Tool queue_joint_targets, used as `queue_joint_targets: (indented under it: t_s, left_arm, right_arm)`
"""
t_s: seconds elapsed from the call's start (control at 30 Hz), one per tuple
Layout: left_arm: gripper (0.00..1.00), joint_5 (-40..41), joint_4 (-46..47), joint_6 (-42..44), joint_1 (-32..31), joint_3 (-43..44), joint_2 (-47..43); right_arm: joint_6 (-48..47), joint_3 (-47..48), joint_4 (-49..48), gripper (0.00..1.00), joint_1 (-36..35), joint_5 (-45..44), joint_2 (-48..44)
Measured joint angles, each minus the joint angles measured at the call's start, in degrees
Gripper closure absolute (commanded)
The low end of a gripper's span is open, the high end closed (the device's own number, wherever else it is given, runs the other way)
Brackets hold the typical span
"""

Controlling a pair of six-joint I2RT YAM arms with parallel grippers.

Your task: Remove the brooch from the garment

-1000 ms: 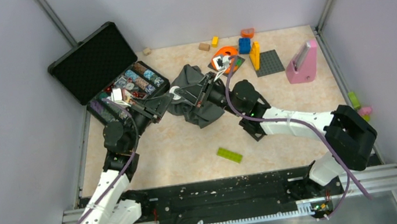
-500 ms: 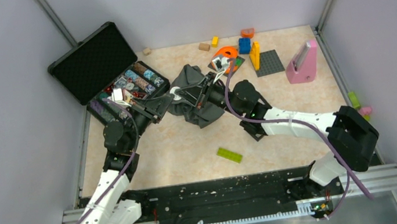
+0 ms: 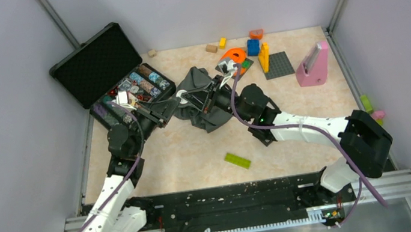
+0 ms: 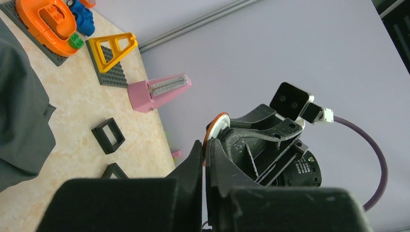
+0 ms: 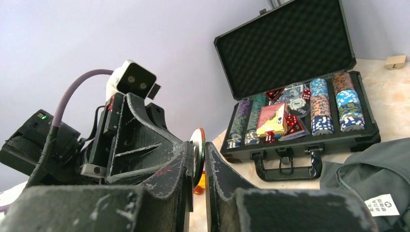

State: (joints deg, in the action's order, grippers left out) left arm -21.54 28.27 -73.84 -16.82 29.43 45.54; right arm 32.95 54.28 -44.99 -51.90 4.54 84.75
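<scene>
The brooch [image 3: 180, 101] is a small round disc with an orange-brown rim and a pale face. It is held in the air just off the left edge of the dark grey garment [image 3: 195, 81]. My left gripper [image 3: 172, 104] and right gripper [image 3: 187, 99] meet tip to tip on it. In the left wrist view my left gripper [image 4: 205, 150] pinches the brooch [image 4: 213, 126]. In the right wrist view my right gripper [image 5: 202, 154] closes on the brooch [image 5: 197, 140]. The garment [image 5: 367, 174] lies crumpled on the table with its white label [image 5: 382, 204] showing.
An open black case [image 3: 105, 63] of poker chips stands at the back left. An orange letter toy [image 3: 234, 57], a grey baseplate [image 3: 278, 64] and a pink wedge [image 3: 312, 64] are at the back right. A green brick [image 3: 238, 160] lies near the front. A black square frame [image 4: 109, 135] lies on the table.
My right gripper has turned slightly in place. The left arm and the garment have barely moved.
</scene>
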Motion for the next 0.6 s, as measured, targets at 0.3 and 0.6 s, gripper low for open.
queue_joint_targets:
  t_s: [0.3,0.6]
  left_arm:
    - [1.00,-0.17,0.68,-0.90,0.17,0.28,1.55]
    - [1.00,-0.09,1.55,-1.36,0.31,0.28,1.88]
  right_arm:
    - [-2.12,-0.02,-0.35,0.89,-1.18,-3.72,0.13]
    - [-2.47,-0.02,-2.49,0.89,-1.84,-5.62,0.90]
